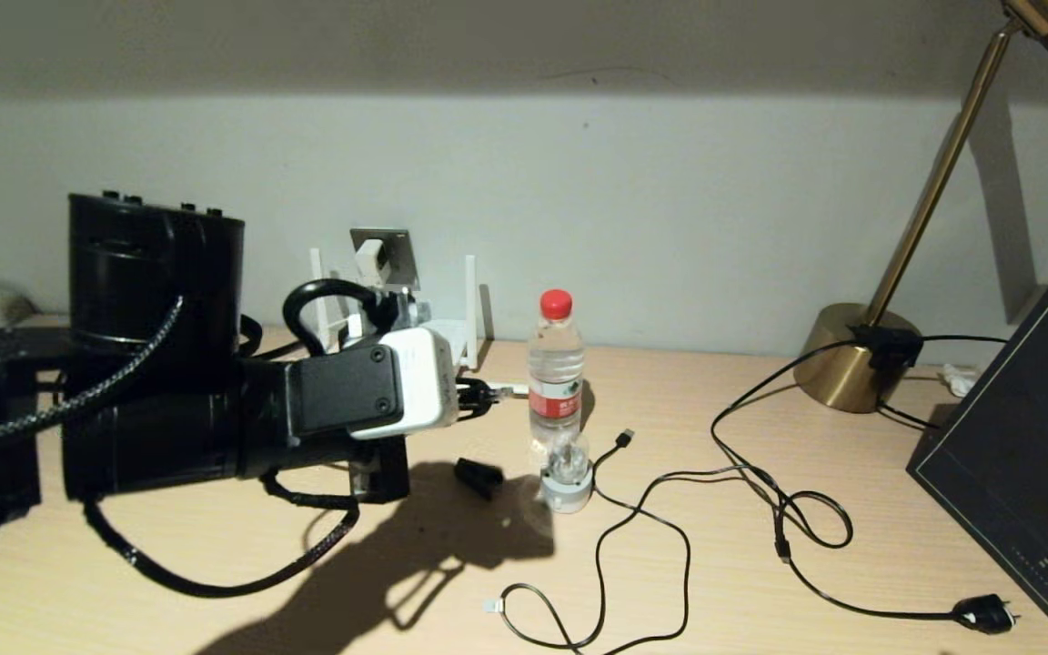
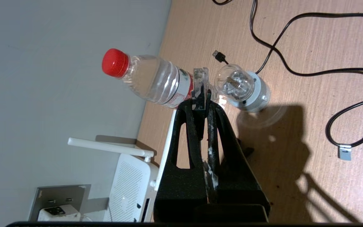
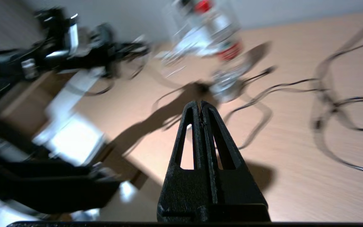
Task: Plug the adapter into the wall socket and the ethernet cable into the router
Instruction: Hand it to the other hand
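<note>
Item: my left end effector [image 2: 202,94], matte black tapered fingers pinching the ethernet cable [image 2: 199,82] by its clear ribbed clip, held above the pale wood-grain counter [image 2: 326,176] beside a ridged plastic bottle [image 2: 156,78].

Item: router [image 2: 131,186], flat perforated white box with slim stick antennas, against the wall.

Item: wall socket [image 2: 61,194], square grey metallic plate; the white cube adapter [image 2: 58,212] apparently seated in it.

Item: my right end effector [image 3: 200,108], fingers pressed together, holding nothing.
</note>
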Motion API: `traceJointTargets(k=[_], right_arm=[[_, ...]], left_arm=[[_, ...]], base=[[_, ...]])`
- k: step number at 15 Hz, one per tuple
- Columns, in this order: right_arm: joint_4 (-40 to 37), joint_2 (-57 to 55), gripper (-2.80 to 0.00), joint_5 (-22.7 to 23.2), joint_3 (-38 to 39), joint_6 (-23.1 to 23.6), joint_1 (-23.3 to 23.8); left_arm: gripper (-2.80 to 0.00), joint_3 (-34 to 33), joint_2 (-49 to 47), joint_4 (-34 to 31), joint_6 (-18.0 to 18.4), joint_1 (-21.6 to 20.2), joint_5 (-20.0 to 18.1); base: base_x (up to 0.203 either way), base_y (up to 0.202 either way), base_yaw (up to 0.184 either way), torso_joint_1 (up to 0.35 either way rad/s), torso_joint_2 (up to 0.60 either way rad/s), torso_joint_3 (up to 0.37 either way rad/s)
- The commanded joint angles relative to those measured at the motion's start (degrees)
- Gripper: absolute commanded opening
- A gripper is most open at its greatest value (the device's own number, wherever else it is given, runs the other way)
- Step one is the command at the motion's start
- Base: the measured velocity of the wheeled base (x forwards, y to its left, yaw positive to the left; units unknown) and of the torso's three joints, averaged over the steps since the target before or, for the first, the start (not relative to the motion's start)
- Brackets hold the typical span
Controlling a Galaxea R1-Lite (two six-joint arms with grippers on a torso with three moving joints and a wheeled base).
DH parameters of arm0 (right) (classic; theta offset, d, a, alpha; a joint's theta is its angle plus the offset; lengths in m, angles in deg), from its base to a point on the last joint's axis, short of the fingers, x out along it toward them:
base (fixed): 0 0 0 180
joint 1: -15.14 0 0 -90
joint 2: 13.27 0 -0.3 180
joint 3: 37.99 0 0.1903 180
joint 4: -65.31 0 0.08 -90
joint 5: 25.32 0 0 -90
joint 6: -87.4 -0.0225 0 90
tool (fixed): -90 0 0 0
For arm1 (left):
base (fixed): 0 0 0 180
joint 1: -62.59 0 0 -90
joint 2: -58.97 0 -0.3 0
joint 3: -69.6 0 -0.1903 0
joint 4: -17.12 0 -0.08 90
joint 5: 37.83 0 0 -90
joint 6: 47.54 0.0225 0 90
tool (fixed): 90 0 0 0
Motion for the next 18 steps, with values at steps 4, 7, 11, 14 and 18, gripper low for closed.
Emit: traceJointTargets(k=[4,7,11,14,18], right_arm=[[9.8,-28.0,-2.25,5.1,-6.6,-0.5,-4.1],[12.2,-35.9,0.0,2.7,-11.4,0.2,-14.9],[16.5,-47.4,0.0,-8.0,-14.4,5.2,-24.9],[17.1,-48.5,0.0,-9.4,-16.2,5.4,-25.8],[17.2,-48.0,0.0,-10.2,-16.4,4.3,-25.7]], left_arm=[[-2.8,2.6,-1.8,3.6,-1.6,1.6,-0.1],[-2.8,3.2,-3.4,4.1,-3.5,1.9,-0.2],[-2.8,6.6,-6.0,6.3,-3.2,3.2,0.2],[-2.8,11.5,-9.6,6.6,-3.1,7.1,3.2],[-2.8,17.7,-15.6,6.6,-2.9,11.5,4.6]], base=[[0.0,0.0,0.0,0.0,0.0,0.0],[0.0,0.0,0.0,0.0,0.0,0.0],[0.0,0.0,0.0,0.0,0.0,0.0],[0.0,0.0,0.0,0.0,0.0,0.0],[0.0,0.0,0.0,0.0,0.0,0.0]])
